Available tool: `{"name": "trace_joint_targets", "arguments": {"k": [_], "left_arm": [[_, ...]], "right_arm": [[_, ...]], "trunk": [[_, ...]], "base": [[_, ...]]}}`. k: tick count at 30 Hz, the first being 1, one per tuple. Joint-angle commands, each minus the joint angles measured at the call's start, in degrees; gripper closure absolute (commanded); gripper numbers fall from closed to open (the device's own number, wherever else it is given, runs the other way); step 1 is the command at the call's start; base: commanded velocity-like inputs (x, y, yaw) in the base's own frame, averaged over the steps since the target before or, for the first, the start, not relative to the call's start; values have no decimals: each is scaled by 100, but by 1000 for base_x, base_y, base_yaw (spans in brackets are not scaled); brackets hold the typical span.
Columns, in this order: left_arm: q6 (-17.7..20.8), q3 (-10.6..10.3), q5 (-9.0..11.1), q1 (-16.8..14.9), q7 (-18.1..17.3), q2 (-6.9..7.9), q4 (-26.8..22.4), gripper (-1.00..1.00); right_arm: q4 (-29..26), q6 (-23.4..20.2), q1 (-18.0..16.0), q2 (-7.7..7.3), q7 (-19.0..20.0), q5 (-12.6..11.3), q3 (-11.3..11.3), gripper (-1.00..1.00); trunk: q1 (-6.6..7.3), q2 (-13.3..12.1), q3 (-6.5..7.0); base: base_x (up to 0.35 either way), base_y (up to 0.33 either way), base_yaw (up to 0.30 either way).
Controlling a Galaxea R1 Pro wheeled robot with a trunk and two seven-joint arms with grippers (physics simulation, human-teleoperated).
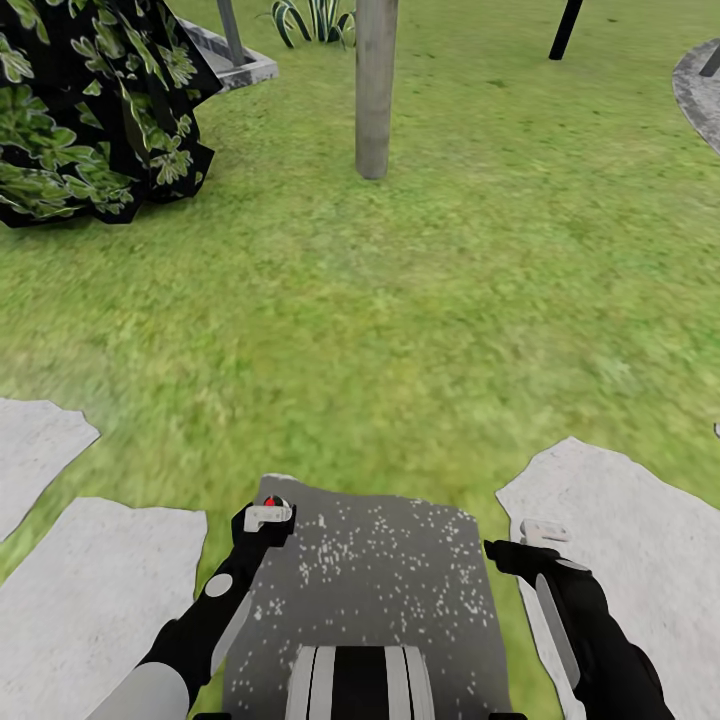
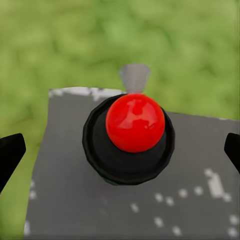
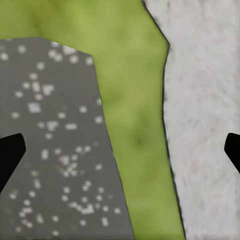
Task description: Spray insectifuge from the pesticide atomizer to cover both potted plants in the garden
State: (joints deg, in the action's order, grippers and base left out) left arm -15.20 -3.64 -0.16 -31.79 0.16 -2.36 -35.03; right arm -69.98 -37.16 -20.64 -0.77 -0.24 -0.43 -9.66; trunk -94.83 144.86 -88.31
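The lawn (image 1: 400,300) of the garden spreads ahead, with the edge of the grey patio (image 1: 700,95) at the far right. A grey trunk (image 1: 375,90) stands upright near the top centre, a dark leafy bush (image 1: 90,110) to its left, and a spiky plant (image 1: 315,18) beyond.

Pale paving stones (image 1: 620,540) flank a dark speckled slab (image 1: 380,580) in front of the robot. The left gripper (image 1: 268,516) hangs over the slab's far-left corner, its fingers (image 2: 11,152) spread wide; a red ball on a black base (image 2: 134,131) sits between them. The right gripper (image 1: 540,535) hangs beside the slab, its fingers (image 3: 10,155) also wide apart and holding nothing.
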Motion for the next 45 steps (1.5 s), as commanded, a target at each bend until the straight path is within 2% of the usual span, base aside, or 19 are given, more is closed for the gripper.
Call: {"name": "trace_joint_targets", "arguments": {"k": [1, 18, 19, 45], "left_arm": [[-18, -8, -1, -2, 2, 0, 4, -100], [-18, -14, -6, -3, 2, -8, 5, -100], [-18, -14, -8, -3, 2, -9, 5, 100], [-18, -14, -1, -3, 2, -8, -3, 100]], "right_arm": [[-7, -28, -1, -1, -3, -3, -1, -100], [-7, -28, -1, 0, -3, -5, -1, -100], [-7, -28, -1, 1, -3, -5, -1, -100], [-7, -28, -1, -1, -2, -2, -1, -100]], "trunk": [[1, 1, -3], [1, 1, -3], [1, 1, -3], [1, 1, -3]], "base": [[0, 0, 0], [0, 0, 0], [0, 0, 0], [0, 0, 0]]}}
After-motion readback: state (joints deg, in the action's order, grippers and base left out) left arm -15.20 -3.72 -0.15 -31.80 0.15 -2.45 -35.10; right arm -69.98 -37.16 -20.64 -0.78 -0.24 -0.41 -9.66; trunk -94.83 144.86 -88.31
